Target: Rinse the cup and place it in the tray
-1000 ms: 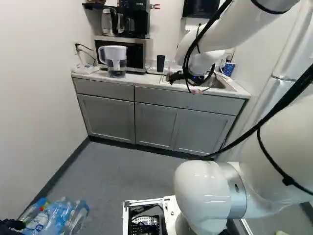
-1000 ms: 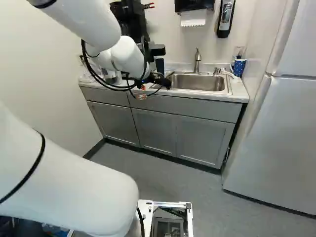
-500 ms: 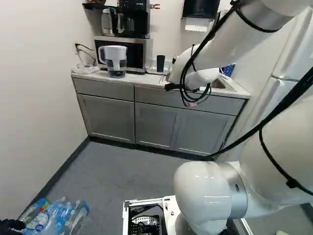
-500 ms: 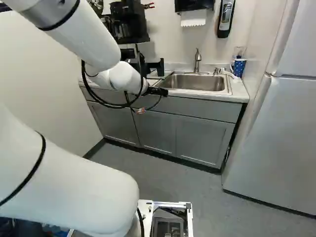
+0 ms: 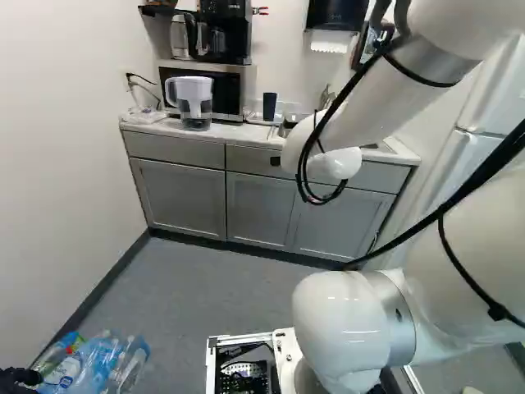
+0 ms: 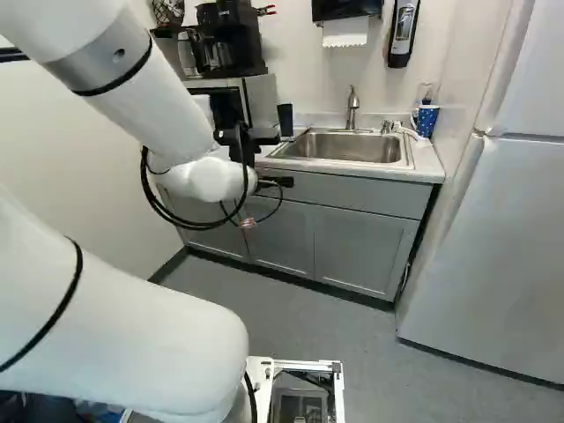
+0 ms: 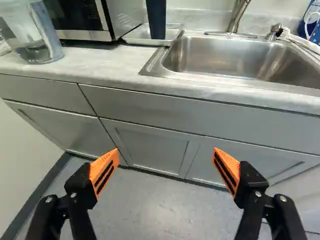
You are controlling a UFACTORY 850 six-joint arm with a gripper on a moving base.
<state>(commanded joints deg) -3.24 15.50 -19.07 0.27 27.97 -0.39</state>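
Grey cabinets (image 7: 155, 147) run beneath a pale countertop (image 7: 100, 60), with a steel sink (image 7: 215, 57) set into its right part. On the near side, my claw (image 6: 280, 182) is empty, orange-padded fingers spread wide. Just left of the sink, a whitish tray (image 7: 136, 37) holds the dark blue cup (image 7: 156, 20).

shows a white wall (image 5: 66, 164) at the left of the left base view, edged by a dark baseboard (image 5: 103, 290) above a grey floor (image 5: 205, 283). has grey cabinets (image 6: 352, 251) under a pale countertop (image 7: 100, 65), and a tall refrigerator (image 6: 493, 264) beside them. catches light softly on the floor.
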